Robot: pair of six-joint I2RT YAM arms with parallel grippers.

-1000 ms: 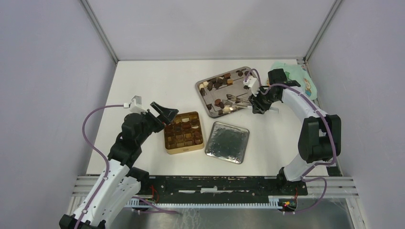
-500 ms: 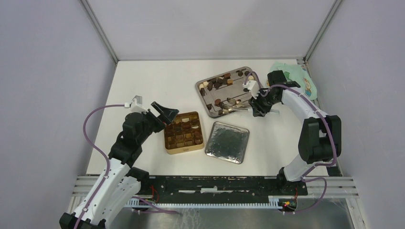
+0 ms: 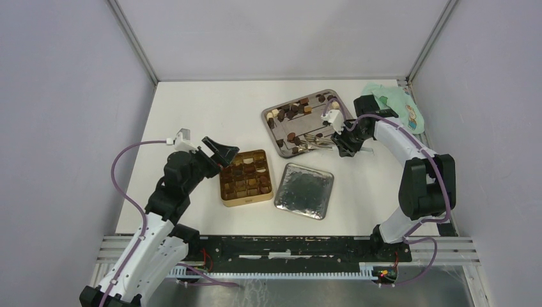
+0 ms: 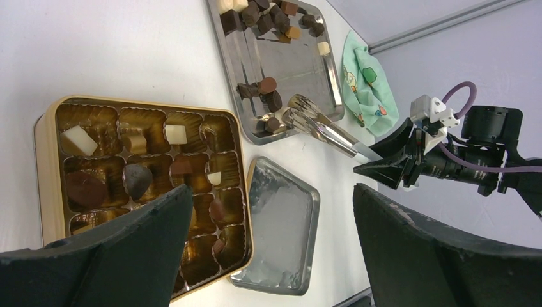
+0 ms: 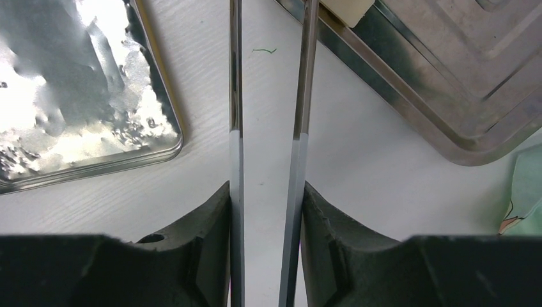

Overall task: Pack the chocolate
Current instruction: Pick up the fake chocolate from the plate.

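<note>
tongs (image 3: 316, 142) shifted slightly over tray (image 3: 271, 130), left fingers (image 3: 224, 153) unmoved

The left arm (image 3: 171, 187) rises from the table's near left corner, left gripper (image 3: 221, 153) spread wide. The right arm (image 3: 409, 148) arches along the right edge, right gripper (image 3: 342, 142) clamped on tongs (image 4: 323, 130).

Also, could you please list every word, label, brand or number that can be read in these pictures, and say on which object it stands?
No text can be read in any view.
green cloth: only cartoon drawings, no letters visible.
gold tin: small mark on the front, too small to read.
silver lid: crinkled, shiny surface only, no legible mark.
metal tray: plain, no mark.
tongs: no stamp visible.
</note>
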